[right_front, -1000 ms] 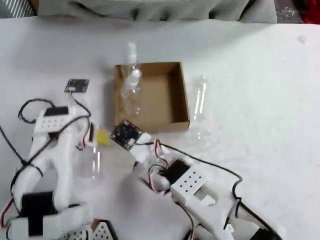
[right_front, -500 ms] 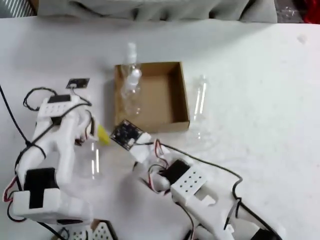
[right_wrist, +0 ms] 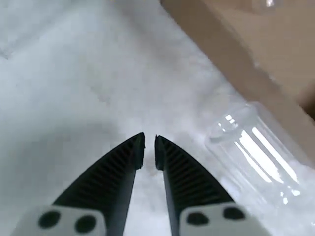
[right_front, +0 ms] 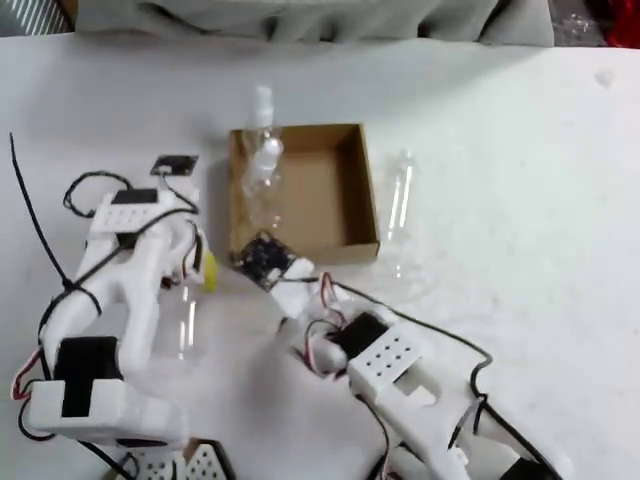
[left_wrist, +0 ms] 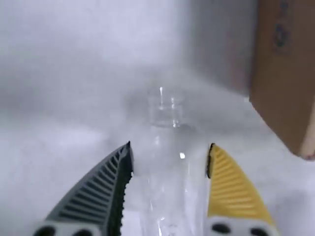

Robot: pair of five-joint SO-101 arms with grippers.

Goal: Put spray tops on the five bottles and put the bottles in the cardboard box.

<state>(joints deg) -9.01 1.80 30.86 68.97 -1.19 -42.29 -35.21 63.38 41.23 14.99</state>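
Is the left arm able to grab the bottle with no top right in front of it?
Probably yes. The left pincer is open around the bottle, whose body lies inside the gap, and nothing blocks it.

Overhead looks down; close wrist views seemingly share box [right_front: 320, 200]

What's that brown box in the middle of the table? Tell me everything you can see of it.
The cardboard box is brown, squarish, shallow and open-topped, sitting flat on the white table. A clear spray-topped bottle lies inside along one wall. Another clear bottle sits just outside the opposite wall.
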